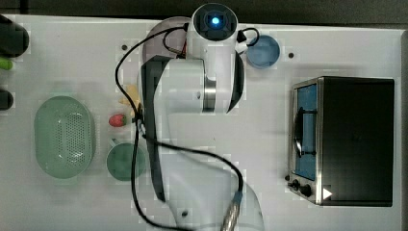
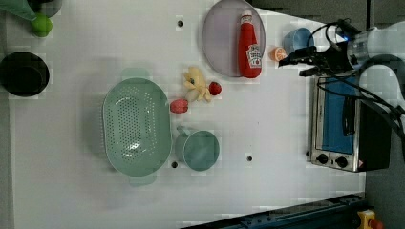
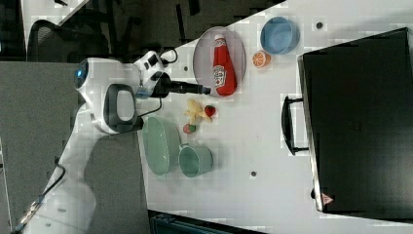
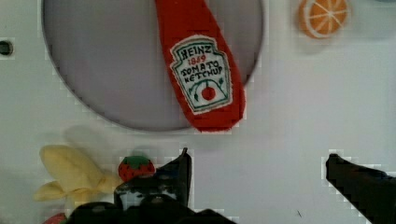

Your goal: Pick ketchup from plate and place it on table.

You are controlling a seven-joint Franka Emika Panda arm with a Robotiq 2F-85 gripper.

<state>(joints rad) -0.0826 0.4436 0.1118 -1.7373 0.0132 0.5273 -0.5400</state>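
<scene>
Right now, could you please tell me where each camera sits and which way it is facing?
Top view: overhead, looking straight down on the table; the white arm covers the middle.
Left view: high up, looking down; the gripper reaches in from the left view's right.
Right view: high, slanting down; the arm enters from the right view's left.
Wrist view: looking down between open fingers.
Left and right views share the ketchup lying on the plate.
</scene>
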